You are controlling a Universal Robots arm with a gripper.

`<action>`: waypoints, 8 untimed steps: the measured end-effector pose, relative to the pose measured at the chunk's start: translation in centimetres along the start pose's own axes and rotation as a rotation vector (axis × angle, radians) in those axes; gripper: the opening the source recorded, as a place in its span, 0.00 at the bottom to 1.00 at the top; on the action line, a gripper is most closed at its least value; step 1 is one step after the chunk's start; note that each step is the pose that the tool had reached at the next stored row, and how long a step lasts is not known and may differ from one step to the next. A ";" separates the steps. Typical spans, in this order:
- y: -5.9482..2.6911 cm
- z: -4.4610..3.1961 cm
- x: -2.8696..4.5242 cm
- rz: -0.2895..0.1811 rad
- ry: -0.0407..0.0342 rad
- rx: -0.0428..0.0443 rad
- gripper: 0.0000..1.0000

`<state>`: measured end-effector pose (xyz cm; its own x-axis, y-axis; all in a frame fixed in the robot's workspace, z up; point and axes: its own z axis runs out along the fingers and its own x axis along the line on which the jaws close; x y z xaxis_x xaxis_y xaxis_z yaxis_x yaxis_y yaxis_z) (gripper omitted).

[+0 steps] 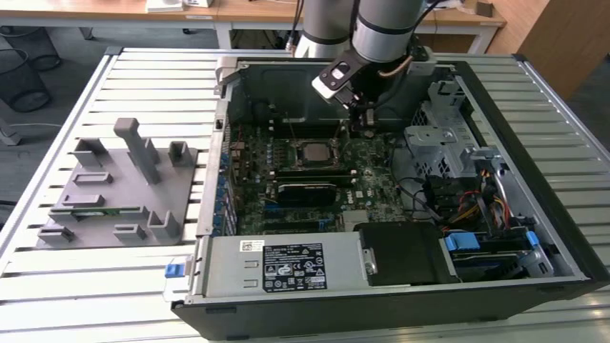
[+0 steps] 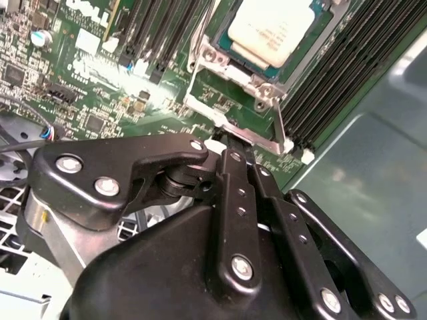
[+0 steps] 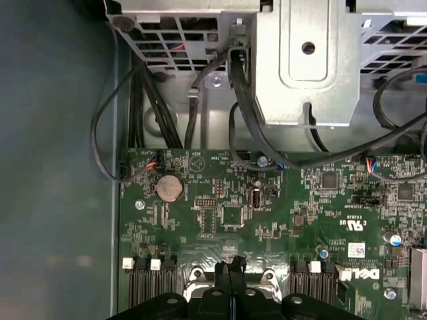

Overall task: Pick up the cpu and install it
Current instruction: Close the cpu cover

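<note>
In the exterior view, the small square cpu with a pale silvery metal top lies flat in its socket on the green motherboard. The black gripper hangs near it, toward the exterior view's right and higher in the frame.

In the second wrist view, the gripper has its jaws drawn together. Its tips are at the silver socket frame, and the cpu lies just beyond.

In the first wrist view, the gripper covers its own contact point, so I cannot tell whether it touches or merely sits beside the frame.
</note>
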<state>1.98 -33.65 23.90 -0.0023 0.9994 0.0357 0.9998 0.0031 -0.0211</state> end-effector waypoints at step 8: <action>-0.93 0.04 0.03 0.000 0.0000 0.0000 0.11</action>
<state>1.04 -33.62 23.88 -0.0026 0.9994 0.0357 0.9998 0.0034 -0.0211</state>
